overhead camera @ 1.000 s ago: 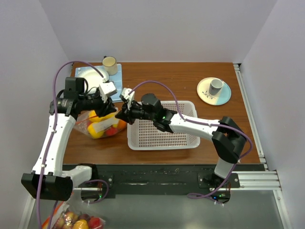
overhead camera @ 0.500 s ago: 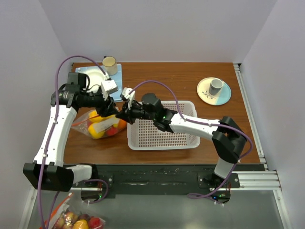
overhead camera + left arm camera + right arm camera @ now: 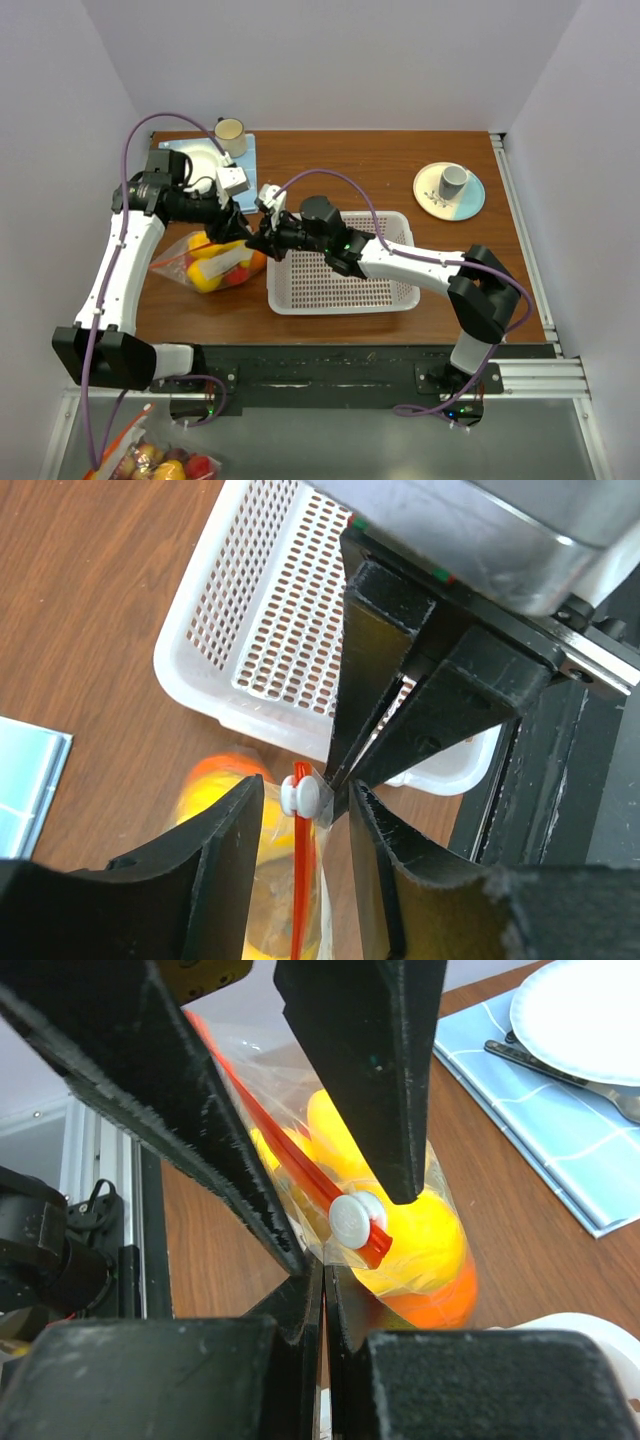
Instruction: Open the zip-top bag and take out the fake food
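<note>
The zip-top bag [image 3: 212, 262] lies on the table left of the white basket, with yellow, orange and red fake food [image 3: 225, 272] inside. My right gripper [image 3: 323, 1272] is shut on the bag's clear corner just below the white slider [image 3: 355, 1218] of the orange-red zip strip [image 3: 270, 1130]. My left gripper [image 3: 305, 802] is open, with one finger on each side of the slider [image 3: 303, 796] and a gap on each side. In the top view the left gripper [image 3: 236, 210] and the right gripper [image 3: 262, 238] meet over the bag's right end.
The white perforated basket [image 3: 385, 298] sits under my right arm. A blue mat with a plate [image 3: 192, 156] and a cup [image 3: 230, 130] is at the back left. A saucer with a grey cup [image 3: 452, 182] is at the back right.
My left arm has swung in, and its gripper has moved right and nearer, closing in on the slider beside the right gripper. The right gripper and the bag have stayed put.
</note>
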